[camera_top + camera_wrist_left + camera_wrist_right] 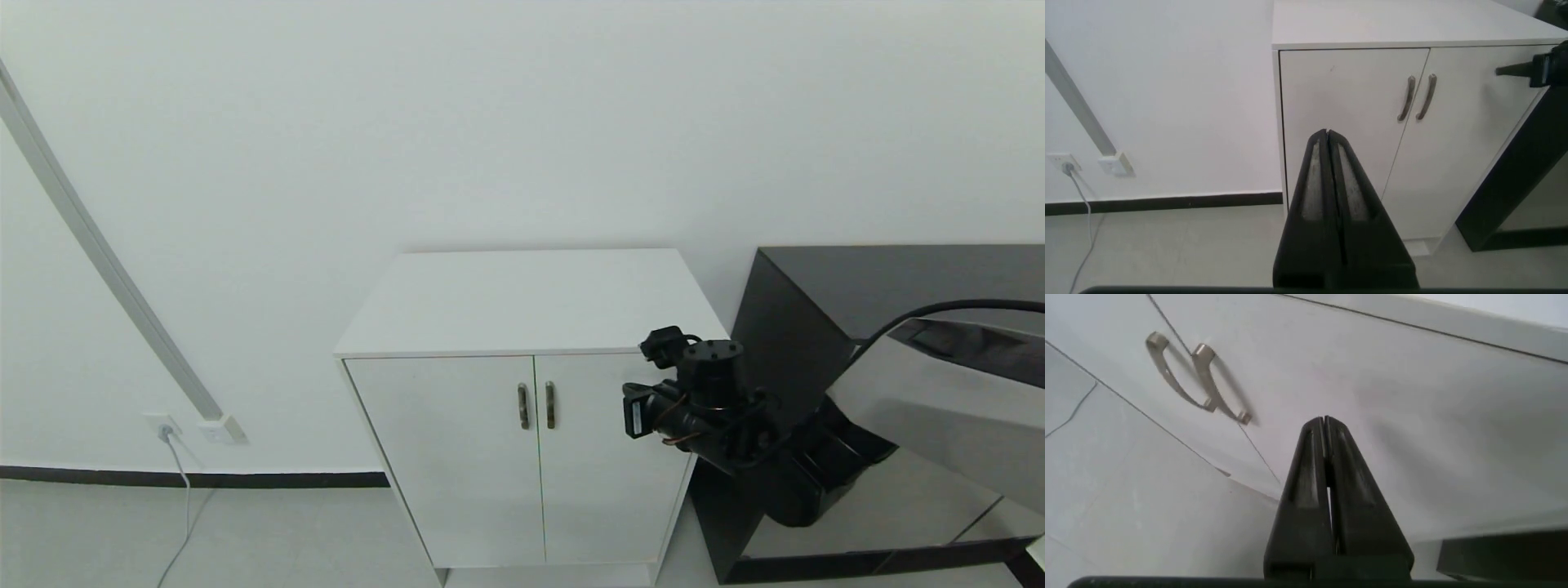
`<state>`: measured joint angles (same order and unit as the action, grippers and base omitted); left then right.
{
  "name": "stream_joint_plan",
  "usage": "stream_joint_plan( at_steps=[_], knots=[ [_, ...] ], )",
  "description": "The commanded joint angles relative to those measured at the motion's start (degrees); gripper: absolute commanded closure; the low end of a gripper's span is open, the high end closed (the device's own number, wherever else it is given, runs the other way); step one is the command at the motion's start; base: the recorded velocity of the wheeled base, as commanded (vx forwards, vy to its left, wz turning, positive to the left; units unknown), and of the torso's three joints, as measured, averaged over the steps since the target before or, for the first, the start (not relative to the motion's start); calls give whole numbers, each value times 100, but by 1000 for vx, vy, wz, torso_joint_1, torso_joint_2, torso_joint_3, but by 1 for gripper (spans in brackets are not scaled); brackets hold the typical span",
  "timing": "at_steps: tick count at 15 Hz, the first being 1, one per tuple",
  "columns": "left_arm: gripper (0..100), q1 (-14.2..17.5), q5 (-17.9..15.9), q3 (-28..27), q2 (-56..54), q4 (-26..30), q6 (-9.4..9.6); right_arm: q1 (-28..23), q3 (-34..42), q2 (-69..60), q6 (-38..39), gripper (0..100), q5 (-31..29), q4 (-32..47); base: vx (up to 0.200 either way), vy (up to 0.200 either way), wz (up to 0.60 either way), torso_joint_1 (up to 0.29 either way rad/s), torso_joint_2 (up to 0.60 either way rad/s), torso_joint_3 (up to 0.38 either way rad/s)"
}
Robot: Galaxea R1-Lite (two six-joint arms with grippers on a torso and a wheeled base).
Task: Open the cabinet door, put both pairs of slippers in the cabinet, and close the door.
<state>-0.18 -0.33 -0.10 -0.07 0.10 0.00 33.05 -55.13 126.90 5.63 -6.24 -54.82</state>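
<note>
The white cabinet point(522, 302) stands against the wall with both doors closed. Its two metal handles point(535, 405) sit side by side at the centre seam. My right arm point(694, 400) hangs in front of the right door, level with the handles and to their right. In the right wrist view my right gripper point(1324, 423) is shut and empty, close to the right door, with the handles point(1200, 376) off to one side. My left gripper point(1327, 135) is shut and empty, held back from the left door point(1347, 114), with the handles point(1417, 96) beyond it.
A black unit point(792, 327) with a glossy front stands right beside the cabinet. On the wall to the left are an outlet point(163, 426) with a cable running down to the floor and a slanted grey conduit point(98, 245). Open grey floor point(245, 539) lies in front.
</note>
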Motion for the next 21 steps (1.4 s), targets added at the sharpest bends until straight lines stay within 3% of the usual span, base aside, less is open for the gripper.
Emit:
stream_joint_plan(
  at_steps=[1, 5, 15, 18, 21],
  knots=[
    [100, 1, -2, 1, 7, -1, 0, -70, 907, -1010, -1, 100, 0, -213, 0, 0, 0, 0, 0, 0],
    [100, 1, -2, 1, 7, -1, 0, -580, 2067, -2038, 8, 100, 0, -530, 0, 0, 0, 0, 0, 0],
    [100, 1, -2, 1, 7, -1, 0, -3410, 3781, -3471, -1, 100, 0, -494, 0, 0, 0, 0, 0, 0],
    [100, 1, -2, 1, 7, -1, 0, -3823, 4300, -3963, -9, 100, 9, -494, 0, 0, 0, 0, 0, 0],
    [100, 1, -2, 1, 7, -1, 0, -3859, 4845, -4710, -62, 100, 9, -442, 0, 0, 0, 0, 0, 0]
  ],
)
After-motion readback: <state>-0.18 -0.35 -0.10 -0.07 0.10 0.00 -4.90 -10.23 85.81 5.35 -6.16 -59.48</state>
